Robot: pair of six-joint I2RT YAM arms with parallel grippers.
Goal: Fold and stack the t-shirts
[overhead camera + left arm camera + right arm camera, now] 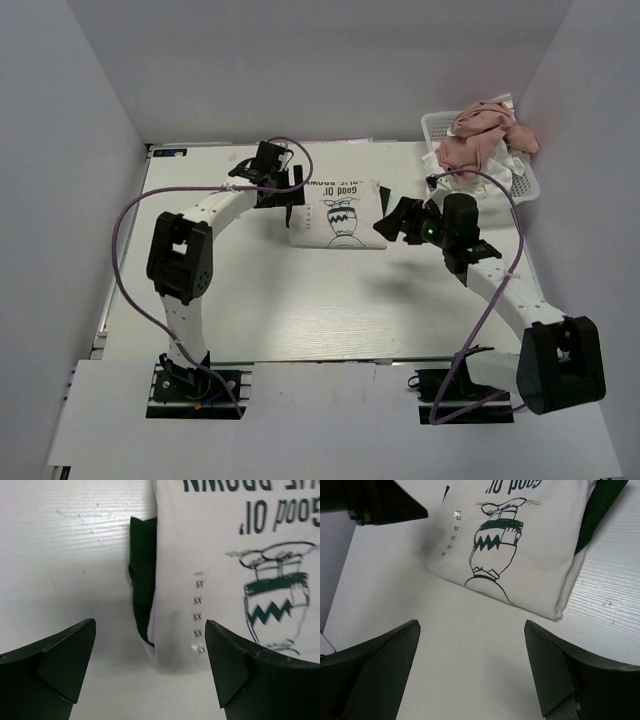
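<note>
Lying crosswise, lettering at the far edge, the folded white green-printed t-shirt (pixel 338 215) sits between my spread left tool (pixel 150 625) and right tool (pixel 471 625).

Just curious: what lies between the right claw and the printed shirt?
Only bare table between the right gripper and the t-shirt, per the right wrist view.

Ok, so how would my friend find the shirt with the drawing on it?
Find the white table and look at its far half. One folded shirt lies flat there. Unlike the pink clothes heaped in the basket, it's white with a dark green drawing.
</note>
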